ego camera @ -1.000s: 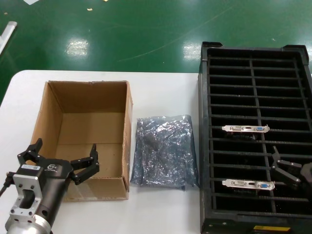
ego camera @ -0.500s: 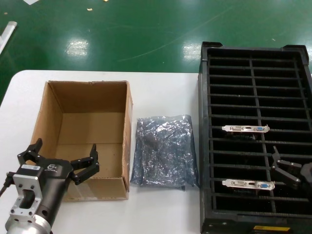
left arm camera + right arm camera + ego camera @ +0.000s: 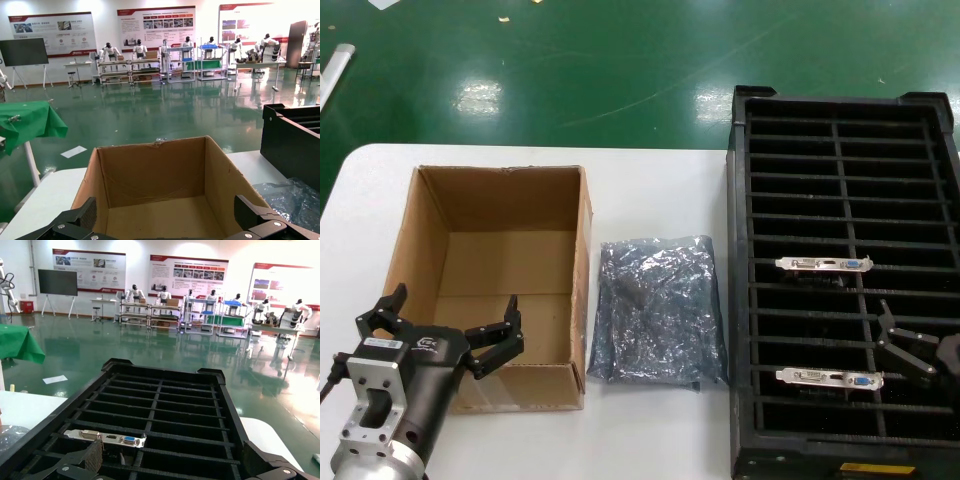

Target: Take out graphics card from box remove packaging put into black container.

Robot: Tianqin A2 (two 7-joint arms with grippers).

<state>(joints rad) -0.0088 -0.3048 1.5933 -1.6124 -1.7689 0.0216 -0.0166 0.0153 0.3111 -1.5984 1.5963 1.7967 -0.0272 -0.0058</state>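
The brown cardboard box [image 3: 490, 262] stands open on the white table; its floor [image 3: 165, 215] shows only bare cardboard. My left gripper [image 3: 455, 300] hovers open at the box's near wall, fingers [image 3: 75, 222] spread wide with nothing between them. The crinkly silver packaging [image 3: 655, 310] lies flat between box and black container [image 3: 840, 130]. Two graphics cards stand in the container's slots, one bracket [image 3: 825, 264] farther back and one [image 3: 830, 377] nearer. My right gripper [image 3: 918, 345] hangs open over the container between them, empty, with one card's bracket [image 3: 105, 438] just beyond its finger [image 3: 92, 457].
The table's left edge [image 3: 340, 190] curves near the box, and green floor lies beyond the far edge. The packaging [image 3: 290, 197] and the container's wall [image 3: 292, 145] show beside the box in the left wrist view. Bare table runs in front of the packaging.
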